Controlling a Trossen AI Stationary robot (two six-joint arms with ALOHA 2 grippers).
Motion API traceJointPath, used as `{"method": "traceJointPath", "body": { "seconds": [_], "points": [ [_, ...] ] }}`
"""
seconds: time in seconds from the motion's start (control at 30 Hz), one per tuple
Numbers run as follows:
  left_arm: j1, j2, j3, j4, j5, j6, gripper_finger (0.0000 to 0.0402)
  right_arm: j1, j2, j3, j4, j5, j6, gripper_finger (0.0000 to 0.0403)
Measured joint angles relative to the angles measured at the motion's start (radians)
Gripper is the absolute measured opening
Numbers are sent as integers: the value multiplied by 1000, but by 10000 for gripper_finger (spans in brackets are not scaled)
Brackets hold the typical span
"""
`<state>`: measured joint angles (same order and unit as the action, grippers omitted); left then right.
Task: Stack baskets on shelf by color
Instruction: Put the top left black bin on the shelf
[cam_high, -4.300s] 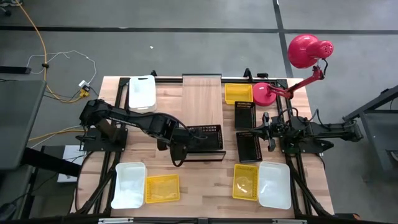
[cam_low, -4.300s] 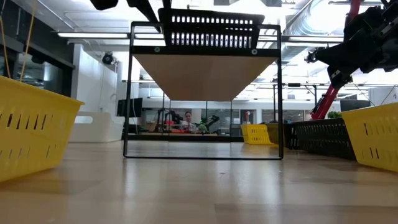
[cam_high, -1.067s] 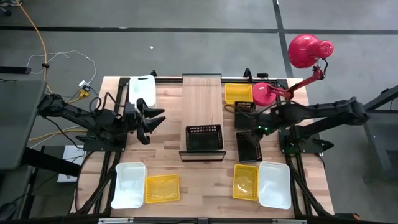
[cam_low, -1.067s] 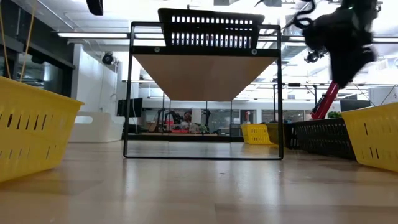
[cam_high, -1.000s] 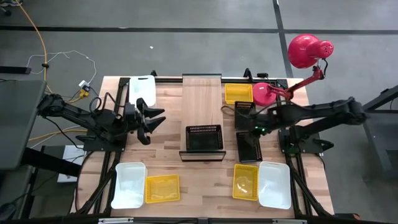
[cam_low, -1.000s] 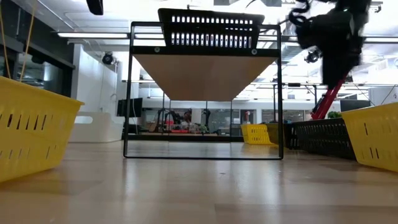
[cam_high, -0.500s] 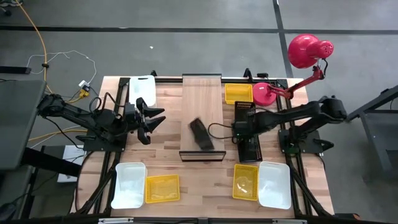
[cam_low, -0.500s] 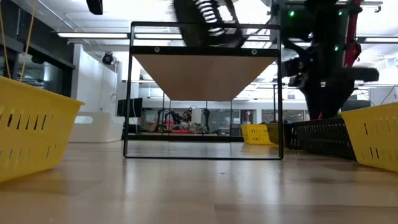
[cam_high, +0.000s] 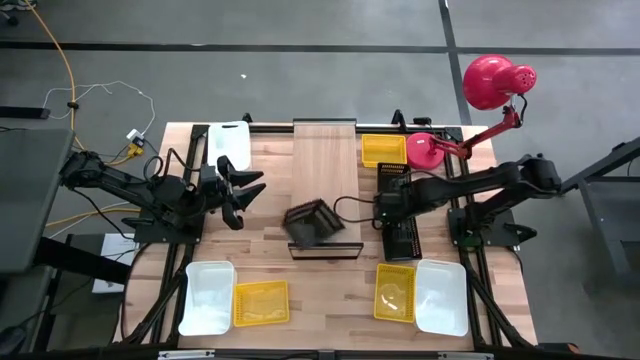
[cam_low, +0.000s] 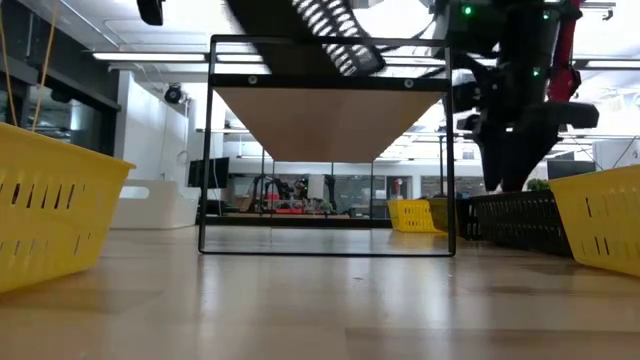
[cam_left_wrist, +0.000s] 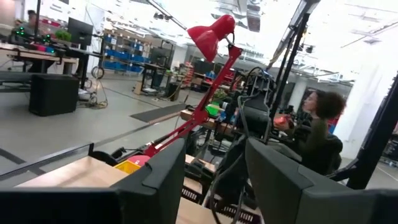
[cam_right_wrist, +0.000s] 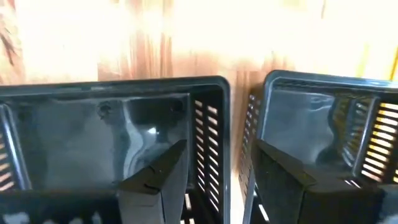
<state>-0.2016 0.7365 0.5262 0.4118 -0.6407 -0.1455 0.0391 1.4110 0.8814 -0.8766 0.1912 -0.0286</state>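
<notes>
A black basket (cam_high: 312, 222) lies askew and tipped on the near end of the shelf (cam_high: 324, 165), one corner past the shelf's left edge; the low view shows the black basket (cam_low: 320, 28) slanted on the shelf top. Two more black baskets (cam_high: 394, 185) (cam_high: 401, 238) sit end to end on the table right of the shelf. My right gripper (cam_high: 387, 209) hangs open over their adjoining walls (cam_right_wrist: 231, 118), one finger above each basket. My left gripper (cam_high: 247, 189) waits open near the table's left side, above the table.
A yellow basket (cam_high: 383, 150) and a red lamp's base (cam_high: 424, 151) stand at the far right. A white basket (cam_high: 228, 150) is at the far left. White and yellow baskets (cam_high: 207, 297) (cam_high: 260, 302) (cam_high: 394, 292) (cam_high: 441, 296) line the near edge.
My right gripper has turned and dropped over the two black baskets beside the shelf. The black basket on the shelf, square and level a second ago, has turned about, tipped and shifted toward the shelf's left edge.
</notes>
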Motion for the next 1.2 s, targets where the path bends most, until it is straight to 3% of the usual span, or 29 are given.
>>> {"method": "traceJointPath", "body": {
  "seconds": [0.77,0.87,0.97,1.1,1.2],
  "points": [
    [0,-10,29,-105,-35,-16,156,0,-403,21,-47,0,423,161],
    [0,-17,117,-270,-53,-61,156,0,-423,21,-47,0,452,161],
    [0,-14,241,-591,-35,-175,156,0,-426,21,-45,0,473,161],
    [0,21,367,-1030,86,-504,156,0,-417,21,-36,0,475,161],
    [0,40,374,-1204,218,-746,156,0,-416,21,-30,7,475,161]
  ]
}}
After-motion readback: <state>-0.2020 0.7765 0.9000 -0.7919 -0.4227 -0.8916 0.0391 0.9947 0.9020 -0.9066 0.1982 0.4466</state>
